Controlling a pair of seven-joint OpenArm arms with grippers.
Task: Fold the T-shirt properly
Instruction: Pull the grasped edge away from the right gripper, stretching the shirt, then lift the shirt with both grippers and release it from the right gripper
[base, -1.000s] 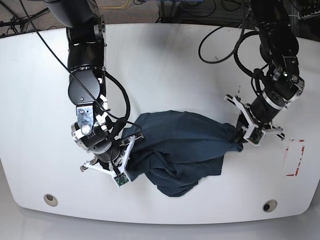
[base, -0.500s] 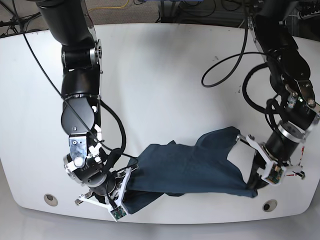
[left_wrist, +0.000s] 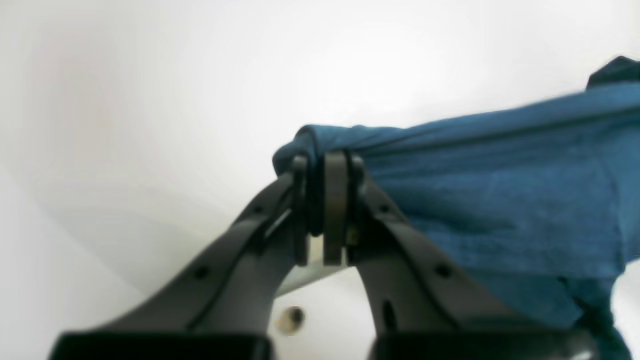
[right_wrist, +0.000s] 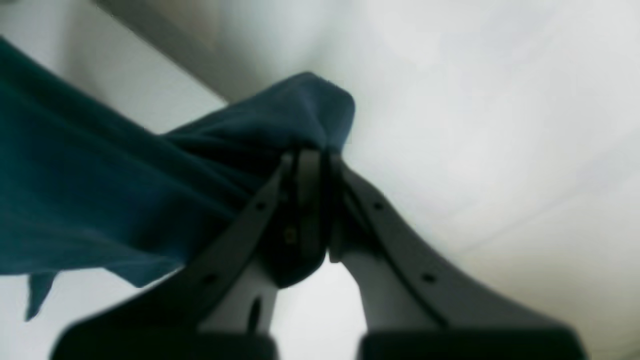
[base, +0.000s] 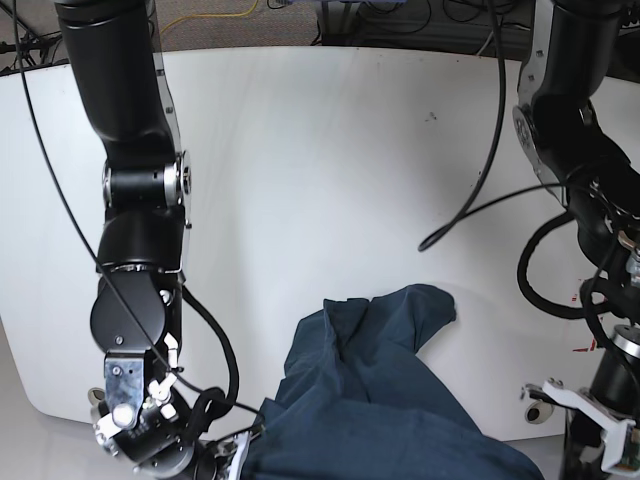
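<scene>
Base view: both hands clamped on T-shirt (base: 380, 400) over white table (base: 330, 170).

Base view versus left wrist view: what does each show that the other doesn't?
Only base: both arms, the right end effector and the T-shirt trailing onto the white table. Only left wrist: the left end effector shut on a bunched fabric edge. Both: the navy shirt and the table.

Left gripper (left_wrist: 322, 210) and right gripper (right_wrist: 312, 210): jaws clamped.
</scene>
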